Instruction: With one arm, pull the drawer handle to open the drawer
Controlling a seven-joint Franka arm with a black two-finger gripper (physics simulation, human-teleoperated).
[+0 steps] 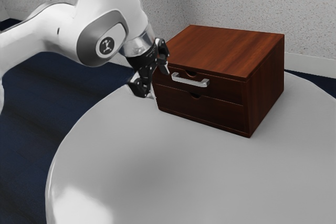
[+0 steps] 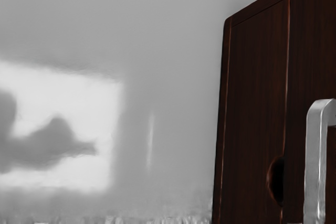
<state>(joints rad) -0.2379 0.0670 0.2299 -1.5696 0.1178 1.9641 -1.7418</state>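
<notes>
The approach is the step in hand. The jaws hang at the cabinet's (image 1: 226, 51) front corner on the exterior view's left, just beside the end of the handle (image 1: 190, 80) but not around it. I cannot tell how far open they are; they seem to hold nothing. The handle sits on the top drawer (image 1: 227, 88), which looks flush and shut. Next, the jaws likely need to shift along to the bar's middle, straddle it, close, then pull straight out over the tabletop (image 1: 184, 171).

My round grey desk (image 1: 157, 171) carries one thing: a dark wooden drawer cabinet (image 1: 231, 51), standing upright and flat on its base.
</notes>
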